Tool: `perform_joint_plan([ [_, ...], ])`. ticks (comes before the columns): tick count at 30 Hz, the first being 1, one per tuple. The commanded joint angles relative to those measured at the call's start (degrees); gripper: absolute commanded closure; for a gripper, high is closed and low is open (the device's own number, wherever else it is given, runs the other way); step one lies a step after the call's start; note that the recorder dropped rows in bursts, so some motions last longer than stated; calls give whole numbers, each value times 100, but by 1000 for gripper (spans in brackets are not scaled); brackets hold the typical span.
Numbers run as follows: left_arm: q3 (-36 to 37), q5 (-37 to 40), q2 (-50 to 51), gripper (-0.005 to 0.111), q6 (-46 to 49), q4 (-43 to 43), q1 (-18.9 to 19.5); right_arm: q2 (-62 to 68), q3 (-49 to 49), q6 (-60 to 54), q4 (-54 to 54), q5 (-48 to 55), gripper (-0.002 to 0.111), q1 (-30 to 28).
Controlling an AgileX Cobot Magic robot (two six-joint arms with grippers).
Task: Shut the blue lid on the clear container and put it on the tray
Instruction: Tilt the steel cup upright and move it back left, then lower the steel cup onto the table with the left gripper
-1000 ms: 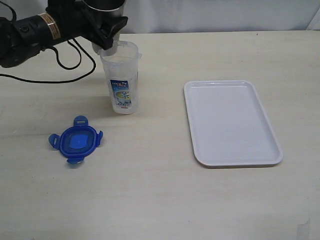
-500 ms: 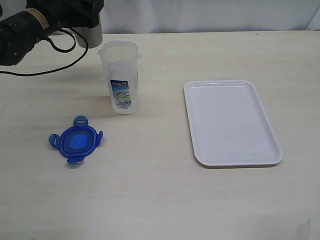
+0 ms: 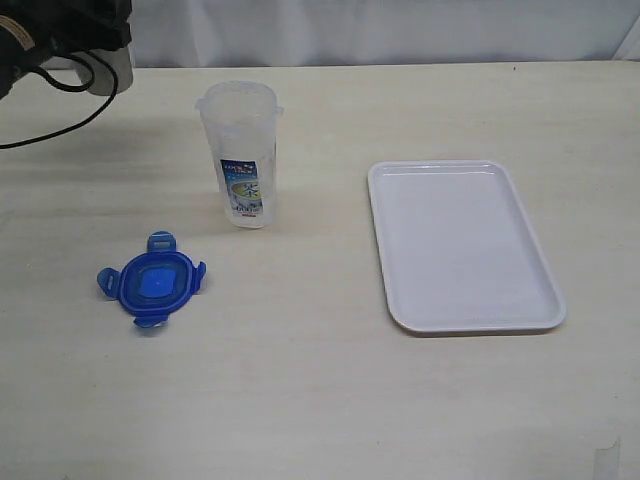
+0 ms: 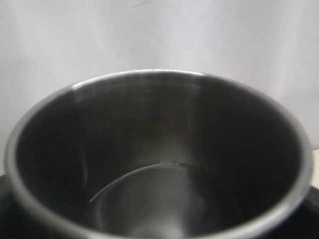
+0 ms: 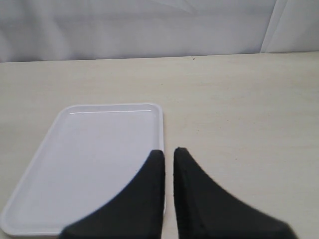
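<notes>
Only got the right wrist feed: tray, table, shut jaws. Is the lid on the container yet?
Observer: No. The blue lid lies flat on the table, apart from the clear container.
Operator: Upright?
Observer: Yes, upright with its top open, left of the tray in the exterior view.
Operator: Left side busy?
Observer: The left arm seems to hold a steel cup at the exterior view's top-left corner.

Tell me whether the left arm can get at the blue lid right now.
Probably not yet. The blue lid lies in the open on the table with nothing over it, but the left gripper is full: it holds the steel cup.
</notes>
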Motion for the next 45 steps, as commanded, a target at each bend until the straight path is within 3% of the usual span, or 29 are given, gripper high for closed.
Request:
perform_joint_plan([
  [1,-72,-406,26,107,3,-227,92,-7,19,1,27,8,101,-26],
  [13,-155,-1307,719,107,-156,-252,15,-7,19,1,27,8,101,-26],
  [19,-926,-725,1167,107,-167,-207,-48,-7,19,1,27,8,101,-26],
  [26,-1227,-314,1304,107,-177,-377,-76,-7,19,1,27,8,101,-26],
  [34,-1149,-1192,1757,107,12,-399,-76,-7,19,1,27,8,101,-26],
  [45,-1316,-1304,1975,107,-11,-382,-76,-7,19,1,27,8,101,-26],
])
